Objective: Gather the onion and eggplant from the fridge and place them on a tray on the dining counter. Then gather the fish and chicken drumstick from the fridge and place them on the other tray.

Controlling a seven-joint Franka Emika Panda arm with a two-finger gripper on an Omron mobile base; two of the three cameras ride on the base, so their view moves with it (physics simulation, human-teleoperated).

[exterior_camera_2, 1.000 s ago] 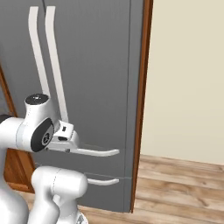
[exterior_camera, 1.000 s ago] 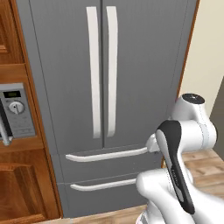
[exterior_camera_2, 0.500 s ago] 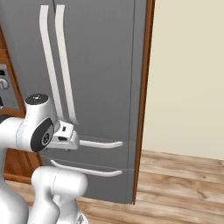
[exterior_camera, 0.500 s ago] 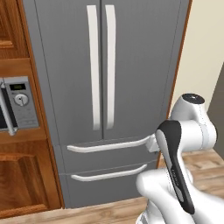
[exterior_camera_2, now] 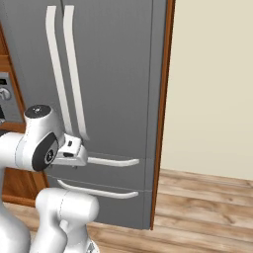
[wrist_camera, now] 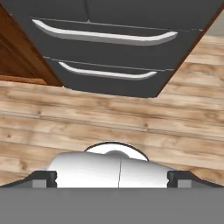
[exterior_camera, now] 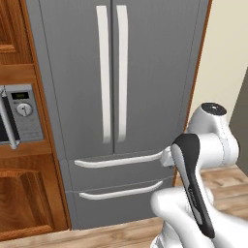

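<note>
The fridge [exterior_camera: 116, 97] stands shut straight ahead, both tall doors closed, its two drawers [wrist_camera: 109, 57] below also closed. The jaws [wrist_camera: 112, 178] hang wide apart, pointing down at the wooden floor [wrist_camera: 109, 122] just in front of the lower drawers, well short of the fridge. The microwave [exterior_camera: 19, 114] sits in the wooden cabinet [exterior_camera: 24, 203] to the left; I think its door is closed too.

I see a dark grey fridge [exterior_camera: 145, 72] with pale silver-white handles [exterior_camera: 105, 72]. The cabinet [exterior_camera: 19, 203] beside it is reddish-brown wood. The microwave [exterior_camera: 22, 114] panel is grey. The floor [wrist_camera: 109, 122] is light tan planks with visible grain, the wall [exterior_camera_2: 212, 84] plain cream.
</note>
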